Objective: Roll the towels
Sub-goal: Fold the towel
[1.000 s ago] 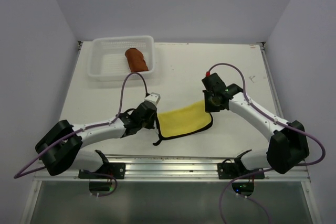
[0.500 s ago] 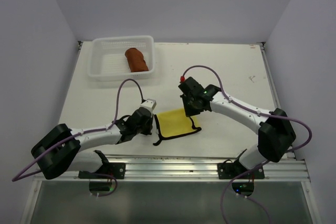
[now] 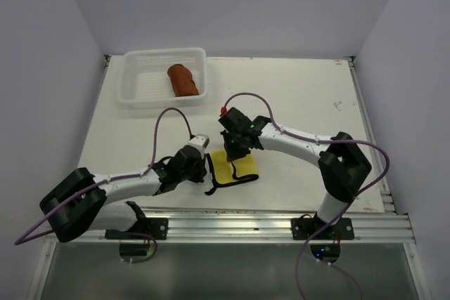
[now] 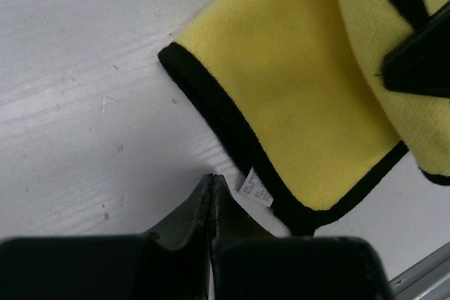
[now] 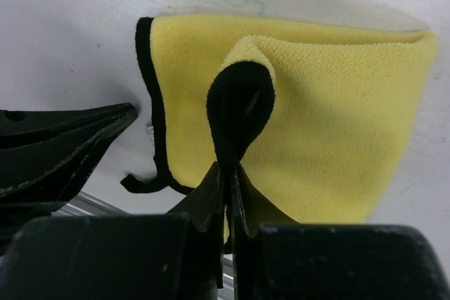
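One white counter [image 3: 309,103] carries one white plastic mesh basket [image 3: 148,86]. Two towels: the bright yellow, dark-hemmed cloth [image 3: 242,168] lies nearer the arms than the basket, one edge doubled over by the right jaws clenched on it, likely starting a roll. The rust-brown cloth [image 3: 183,79], already rolled, sits inside the basket. Left jaws, clenched empty, rest beside the hem.

Yellow towel [image 3: 238,169] lies folded over near front of table [image 3: 309,96], dark hem trailing out at left. Right gripper [image 3: 235,152] holds towel's right edge up over its middle. Left gripper [image 3: 205,165] low by towel's left edge, touching or just beside, can't tell. Brown towel [image 3: 183,79], rolled up, lies in white basket [image 3: 138,93] at far left corner.
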`<state>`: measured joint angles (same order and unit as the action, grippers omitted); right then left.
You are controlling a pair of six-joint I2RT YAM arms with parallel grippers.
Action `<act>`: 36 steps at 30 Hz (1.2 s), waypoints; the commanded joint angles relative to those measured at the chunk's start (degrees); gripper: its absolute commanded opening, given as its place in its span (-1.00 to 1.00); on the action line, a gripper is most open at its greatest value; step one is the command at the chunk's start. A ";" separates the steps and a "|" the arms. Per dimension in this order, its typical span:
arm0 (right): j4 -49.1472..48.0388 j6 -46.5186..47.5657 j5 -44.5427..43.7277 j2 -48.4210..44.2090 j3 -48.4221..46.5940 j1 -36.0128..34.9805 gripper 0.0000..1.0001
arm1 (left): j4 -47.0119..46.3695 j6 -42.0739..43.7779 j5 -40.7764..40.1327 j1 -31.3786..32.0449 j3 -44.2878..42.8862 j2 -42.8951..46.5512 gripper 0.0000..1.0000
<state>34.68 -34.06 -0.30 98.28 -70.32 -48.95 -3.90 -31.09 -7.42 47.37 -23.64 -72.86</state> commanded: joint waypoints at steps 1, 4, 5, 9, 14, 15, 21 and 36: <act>-3.12 -1.79 2.14 2.17 -2.71 -1.41 -1.00 | -3.66 -1.60 0.74 -0.18 0.96 1.93 -1.00; -3.74 -2.06 2.67 3.93 -3.77 -2.20 -1.00 | -3.66 -1.60 0.83 -0.27 0.79 2.11 -1.00; -3.91 -2.23 2.76 4.29 -4.29 -2.29 -1.00 | -3.66 -1.60 0.92 -0.27 0.79 2.11 -1.00; -4.09 -2.41 2.93 5.87 -5.79 -2.99 -1.00 | -3.92 -1.43 0.92 -0.27 0.79 1.76 -1.00; -3.91 -2.41 3.46 7.89 -7.63 -3.70 -1.00 | -4.45 -1.43 1.36 -0.27 0.96 0.97 -1.00; -4.00 -2.41 3.55 8.24 -7.72 -3.78 -1.00 | -4.54 -1.34 1.44 -0.27 0.96 0.97 -1.00; -4.53 -3.11 4.86 9.56 -7.72 -4.84 -1.00 | -4.62 -1.25 1.36 -0.27 1.23 0.79 -1.00; -7.96 -5.31 7.15 12.20 -5.97 -6.86 -0.96 | -5.06 -1.16 1.62 -0.27 1.23 -0.62 -1.00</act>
<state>29.30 -38.87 3.27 110.43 -76.14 -53.69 -6.15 -31.94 -5.98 47.37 -22.59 -72.86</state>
